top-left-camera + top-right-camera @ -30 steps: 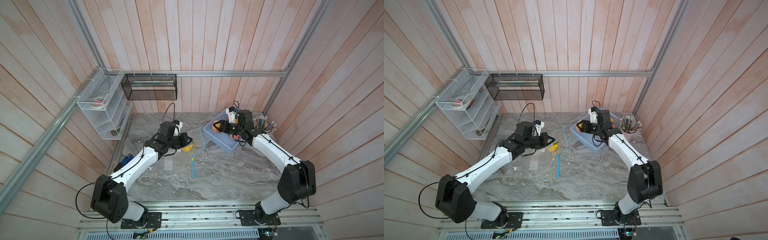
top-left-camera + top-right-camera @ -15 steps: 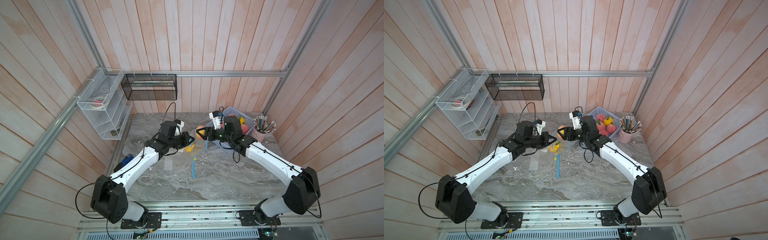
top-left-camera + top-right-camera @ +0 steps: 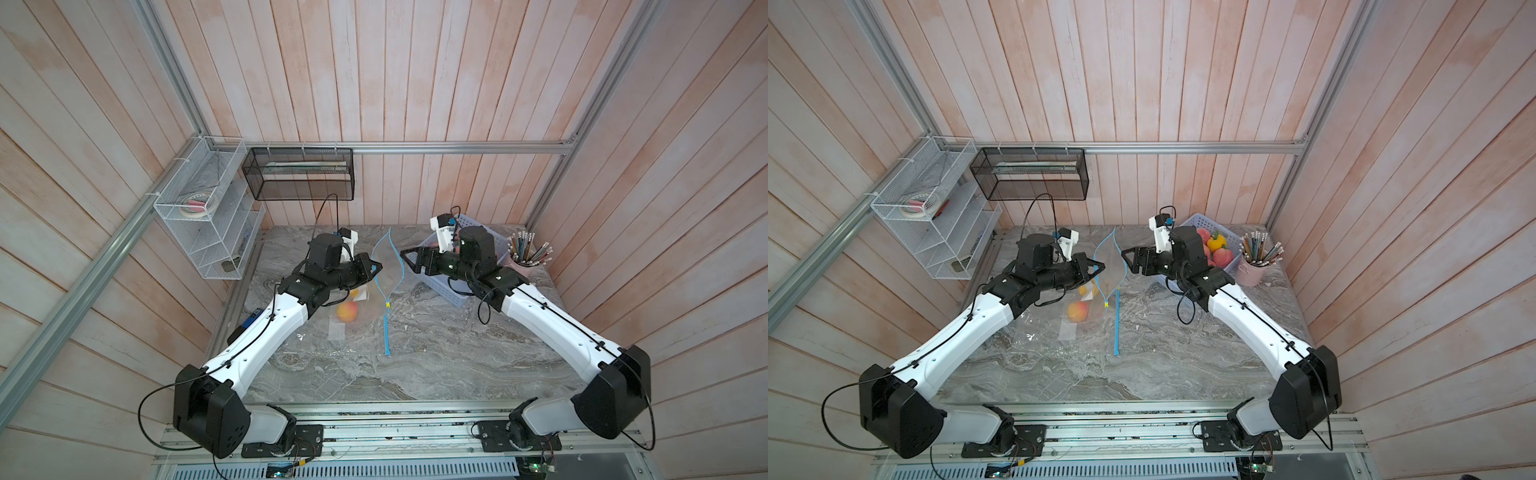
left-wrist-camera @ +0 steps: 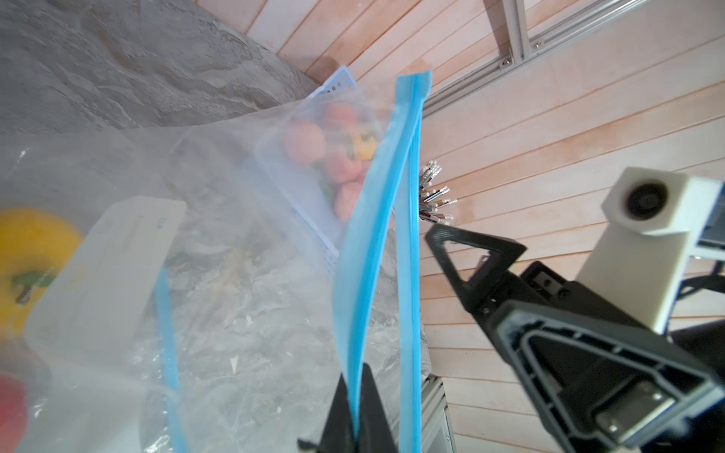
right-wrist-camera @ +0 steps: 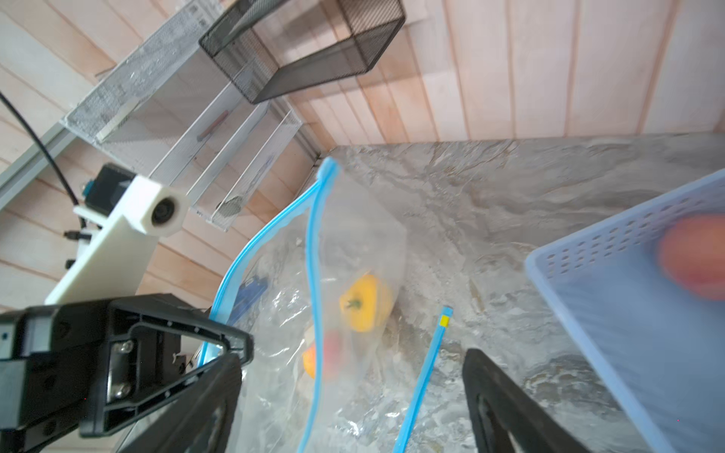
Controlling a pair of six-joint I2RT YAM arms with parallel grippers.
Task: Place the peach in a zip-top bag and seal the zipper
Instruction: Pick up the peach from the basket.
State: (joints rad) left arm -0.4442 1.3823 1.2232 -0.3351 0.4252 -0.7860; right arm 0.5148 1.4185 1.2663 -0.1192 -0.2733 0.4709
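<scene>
On the table the bag is standing with its mouth bowed open. Your left claw is pinching one lip tight, and your right claw is hanging open and empty just beside the other lip. The peach looks to be lying low inside the bag, so you are facing the sealing. Aim for the free zipper strip, bringing both lips together squarely without tugging the bag over.
</scene>
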